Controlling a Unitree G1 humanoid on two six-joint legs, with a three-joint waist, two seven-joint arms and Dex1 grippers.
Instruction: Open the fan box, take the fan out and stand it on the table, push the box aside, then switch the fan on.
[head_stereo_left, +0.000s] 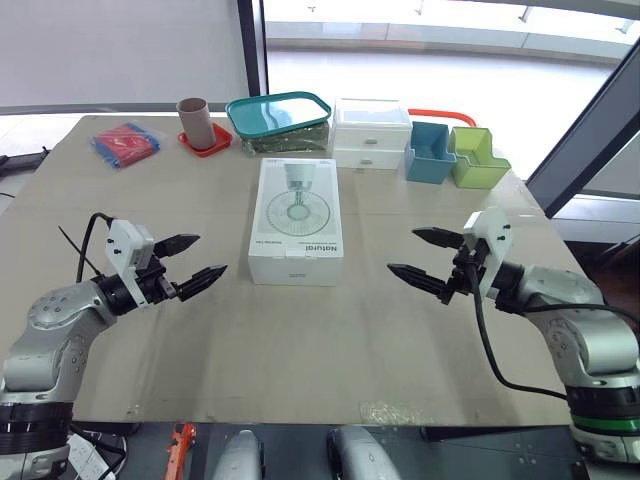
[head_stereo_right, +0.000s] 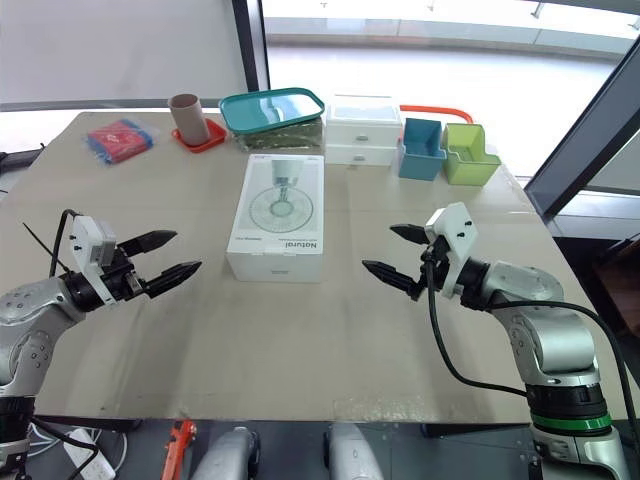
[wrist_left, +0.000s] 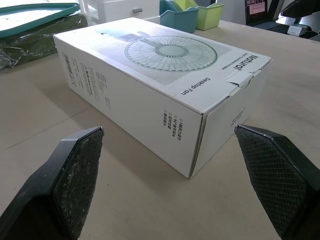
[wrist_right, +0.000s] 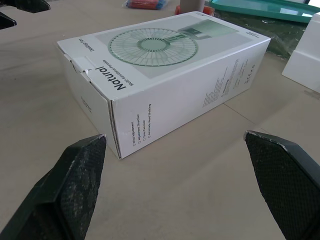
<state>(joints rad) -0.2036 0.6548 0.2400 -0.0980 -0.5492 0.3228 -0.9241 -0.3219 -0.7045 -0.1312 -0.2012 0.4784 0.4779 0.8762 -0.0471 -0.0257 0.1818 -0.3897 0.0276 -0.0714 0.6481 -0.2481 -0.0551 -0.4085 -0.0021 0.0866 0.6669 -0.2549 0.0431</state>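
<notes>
Progress: nothing is done yet. I judge this to be the very start, with opening, lifting out, standing up, pushing aside and switching on all left to do.
Left gripper (head_stereo_left: 210, 253): fingers spread wide and holding nothing. It hovers over the table at about 8 o'clock from the box, tips aimed at it and apart from it.
Task thing: the white rectangular cardboard fan box (head_stereo_left: 296, 220), with a fan printed on its lid, lies flat mid-table with its long side running 12 to 6. Its tuck-in end flap (wrist_left: 226, 125) at 6 o'clock looks shut, so I take the fan to be inside.
Right gripper (head_stereo_left: 403, 250): fingers parted and empty, at about 4 o'clock from the box and apart from it.
Back row, 10 to 2 o'clock: red-and-blue plastic packet (head_stereo_left: 125, 143), brown cardboard tube (head_stereo_left: 193, 120) on a red coaster, teal-lidded clear container (head_stereo_left: 278, 112), white plastic drawer unit (head_stereo_left: 372, 133), blue plastic bin (head_stereo_left: 430, 152), green plastic bin (head_stereo_left: 477, 158).
In the way: I see nothing between either gripper and the box. The teal-lidded container and the drawers sit near its 12 o'clock end, so I would push the box sideways across the bare beige table top (head_stereo_left: 300, 350) instead.
</notes>
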